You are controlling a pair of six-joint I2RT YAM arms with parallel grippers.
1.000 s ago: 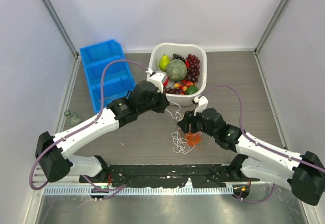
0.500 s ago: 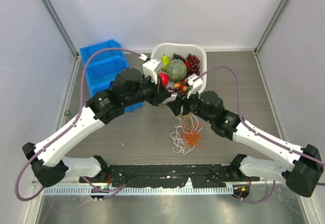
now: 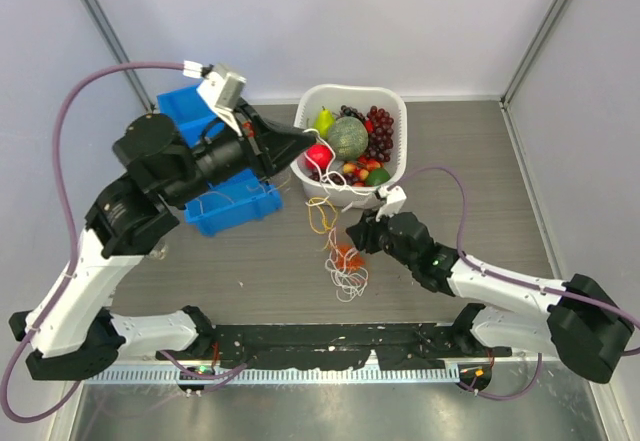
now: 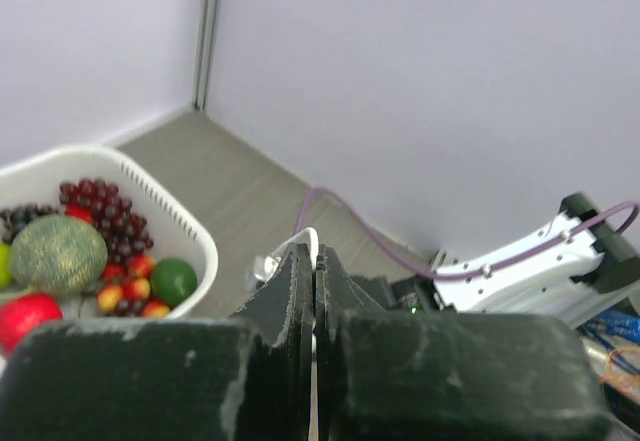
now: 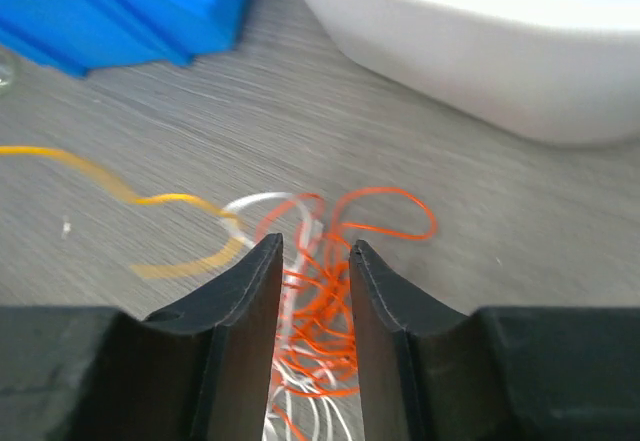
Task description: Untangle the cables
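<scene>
A grey wood-grain table (image 3: 470, 161) carries a white basket (image 3: 352, 89) at its far side, close to the back wall. Inside the basket are a yellow-green pear (image 3: 323, 121), a netted green melon (image 3: 348, 138), a bunch of dark red grapes (image 3: 381, 131), a red apple (image 3: 319, 155) and a green lime (image 3: 377, 176). Between the apple and the lime lies a cluster of small red and orange fruits (image 3: 352, 169), possibly little plums, too small to tell. A blue bin (image 3: 232, 208) stands on the table left of the basket, just beside it. Pale walls enclose the table on three sides.
</scene>
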